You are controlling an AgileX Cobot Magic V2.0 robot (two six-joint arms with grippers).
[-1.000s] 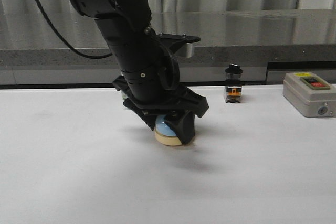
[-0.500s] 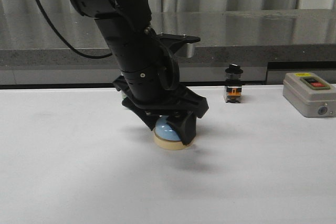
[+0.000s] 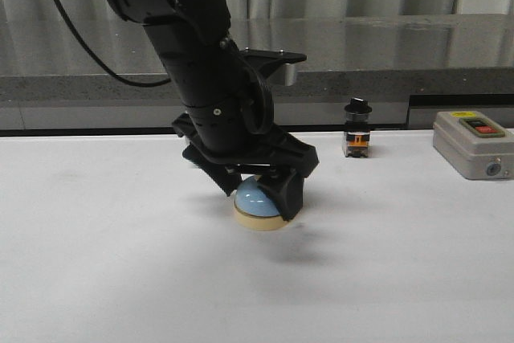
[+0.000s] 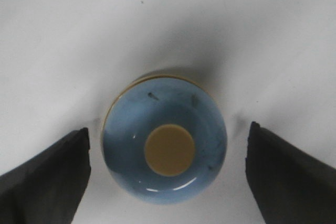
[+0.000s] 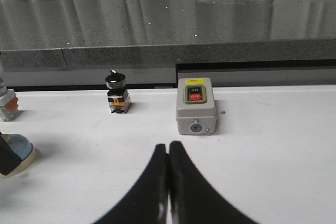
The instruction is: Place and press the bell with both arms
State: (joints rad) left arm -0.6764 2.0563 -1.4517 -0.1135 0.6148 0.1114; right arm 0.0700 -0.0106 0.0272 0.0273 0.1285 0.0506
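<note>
The light-blue bell with its cream base and button stands upright on the white table. My left gripper hangs straight over it, open, one finger on each side. In the left wrist view the bell sits centred between the two black fingers, with a white gap on both sides, so neither touches it. My right gripper is shut with nothing in it, well above the table. It is out of the front view. From it the bell shows at the far left edge.
A grey box with red and black buttons sits at the right, in front of my right gripper. A small black-knobbed switch stands near the back edge. A dark stone ledge runs behind the table.
The left fingers have spread off the bell. The bell now rests flat on the table, a touch to the left.
</note>
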